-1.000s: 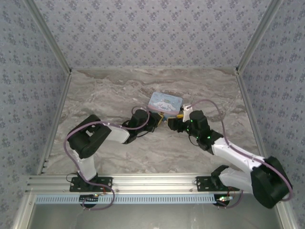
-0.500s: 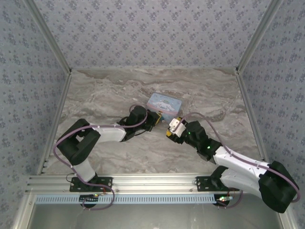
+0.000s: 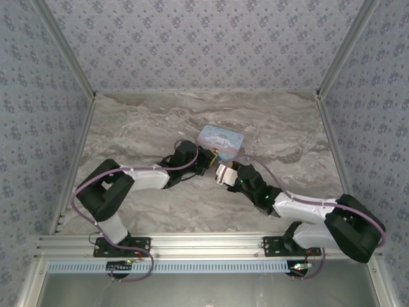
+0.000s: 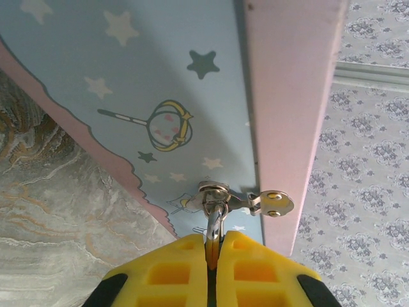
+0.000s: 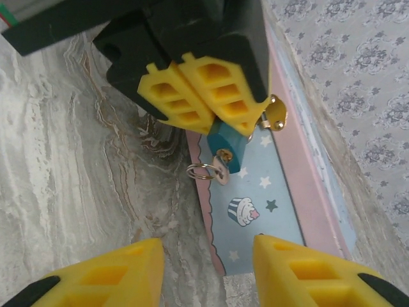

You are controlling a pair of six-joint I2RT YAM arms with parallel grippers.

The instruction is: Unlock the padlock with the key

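The teal-blue padlock [image 5: 229,148] hangs by its silvery shackle [image 4: 215,214] from the hasp [image 4: 271,203] on the front of a pale blue cartoon tin [image 3: 220,139]. My left gripper [image 4: 214,249] is shut on the padlock, its yellow fingers [image 5: 198,96] clamped over the lock's top. A small silvery key [image 5: 220,171] with a wire ring [image 5: 199,171] sticks out of the padlock's bottom end. My right gripper [image 5: 206,249] is open just short of the key, one finger to each side and nothing between them. From above, the right gripper [image 3: 222,173] sits close to the left gripper [image 3: 208,161].
The tin [image 5: 275,192] rests on the marble table [image 3: 140,121], with a patterned wall [image 3: 204,38] behind and on both sides. A metal rail [image 3: 192,246] runs along the near edge by the arm bases.
The right arm has stretched out low and swung left, bringing its gripper up to the left gripper. The left gripper and the tin stayed about where they were.
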